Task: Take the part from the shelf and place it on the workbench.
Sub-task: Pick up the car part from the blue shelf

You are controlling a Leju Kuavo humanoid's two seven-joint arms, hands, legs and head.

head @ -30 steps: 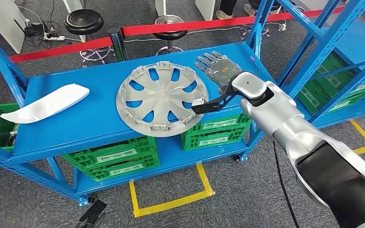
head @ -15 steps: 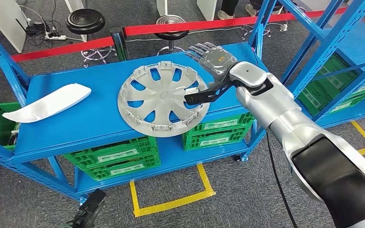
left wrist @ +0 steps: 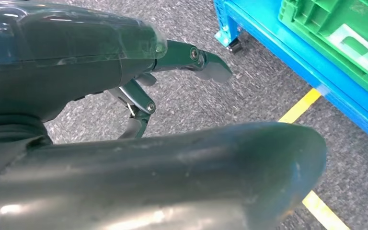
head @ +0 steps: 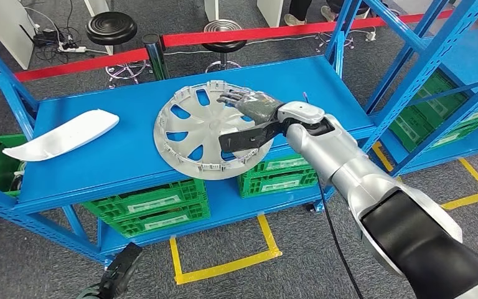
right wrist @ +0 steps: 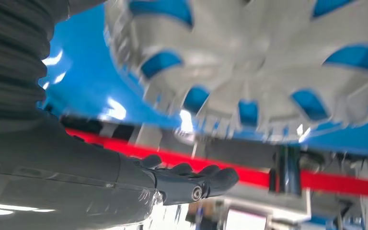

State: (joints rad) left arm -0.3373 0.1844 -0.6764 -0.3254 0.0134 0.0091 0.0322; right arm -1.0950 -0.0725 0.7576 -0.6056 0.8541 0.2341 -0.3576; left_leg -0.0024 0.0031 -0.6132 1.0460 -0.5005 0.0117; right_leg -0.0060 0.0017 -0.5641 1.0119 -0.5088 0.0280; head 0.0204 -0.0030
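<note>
Right robot hand (head: 249, 106) open, fingers spread over wheel cover (head: 193, 128) near shelf (head: 124, 156) front edge; best grip rim firmly.

R hand (head: 249, 112) open, fingers (head: 231, 98) extended

The silver multi-spoke wheel cover (head: 211, 129) lies flat on the blue shelf (head: 131, 149), overhanging its front edge.

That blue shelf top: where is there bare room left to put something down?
The blue shelf top is bare between the white curved panel and the silver wheel cover, along its back edge, and at its right end. The middle is crowded: the right hand hovers over the cover.
</note>
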